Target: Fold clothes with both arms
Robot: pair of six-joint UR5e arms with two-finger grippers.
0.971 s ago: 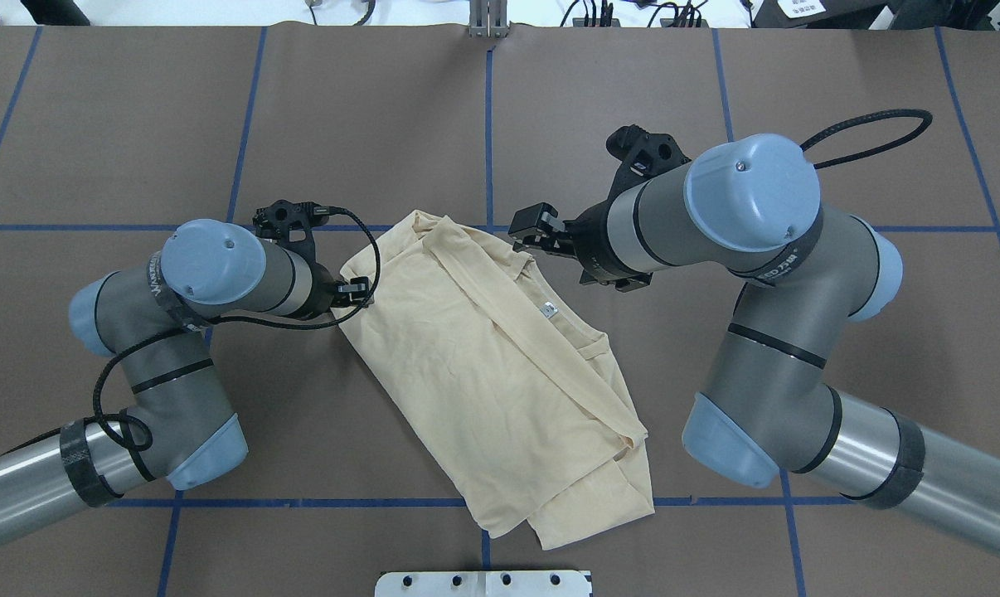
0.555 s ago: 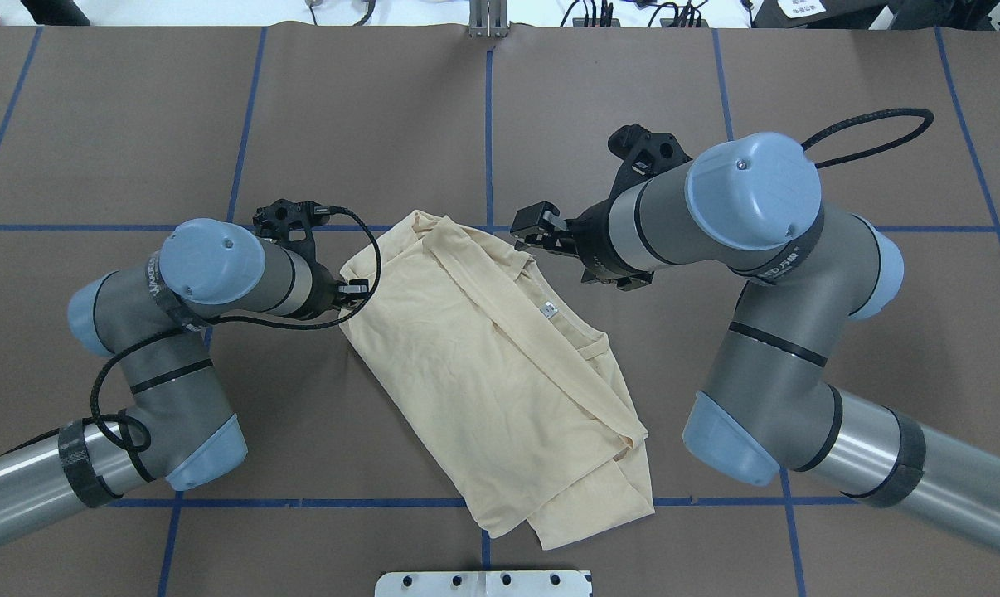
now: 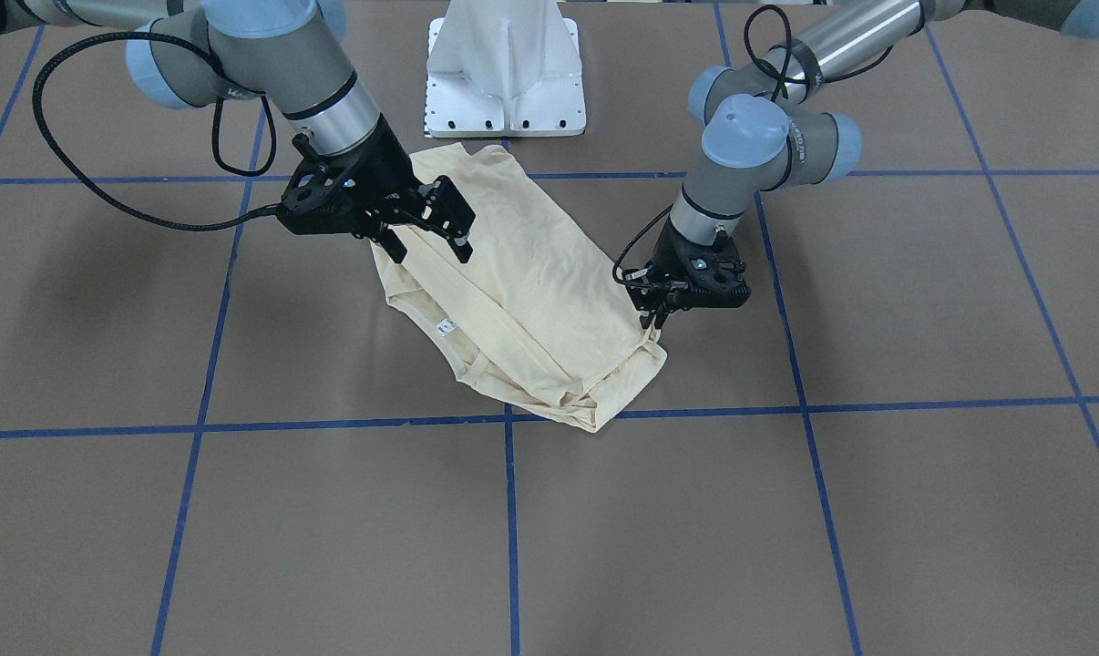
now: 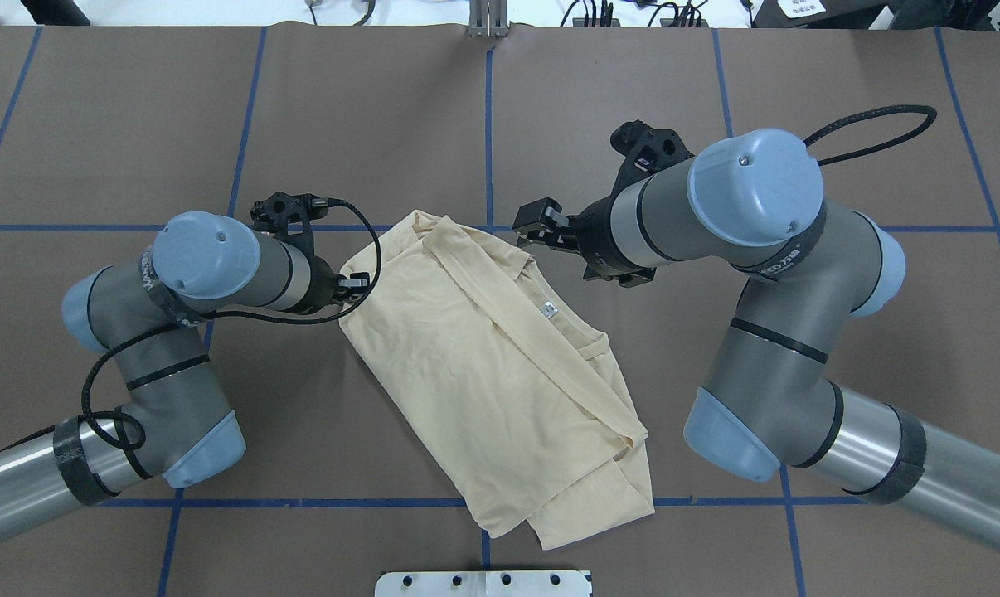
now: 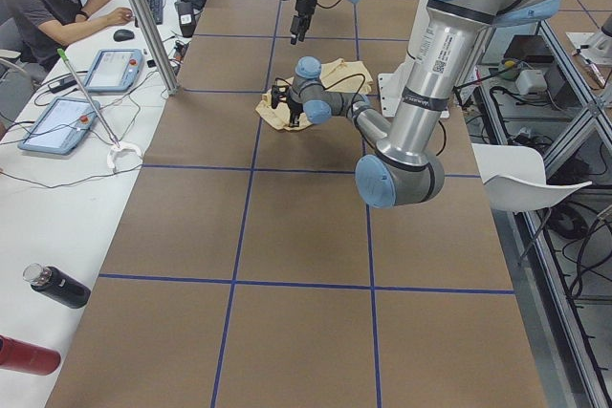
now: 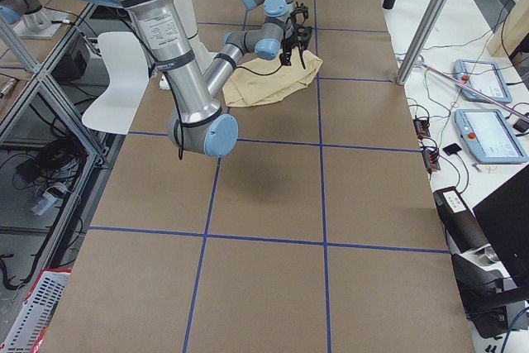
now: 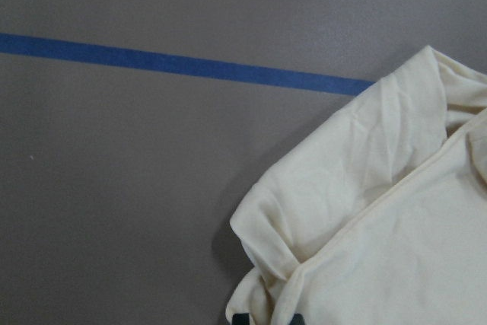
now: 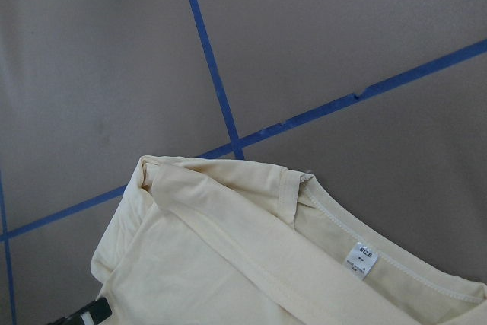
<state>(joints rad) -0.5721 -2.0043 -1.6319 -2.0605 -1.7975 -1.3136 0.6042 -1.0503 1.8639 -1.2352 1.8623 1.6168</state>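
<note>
Pale cream T-shirt (image 4: 483, 373), white neck label (image 4: 550, 311) with dark lettering, brown table (image 4: 367, 108), grid of blue tape lines (image 4: 488, 124)

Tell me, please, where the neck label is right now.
In the overhead view the label lies on the shirt, right of its centre, at the neckline, a little below the right gripper in that view.

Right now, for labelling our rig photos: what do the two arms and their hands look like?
The left arm and right arm are grey cylinders with light-blue joint caps, black bands and looping black cables. The left hand and right hand are black, two-fingered.
</note>
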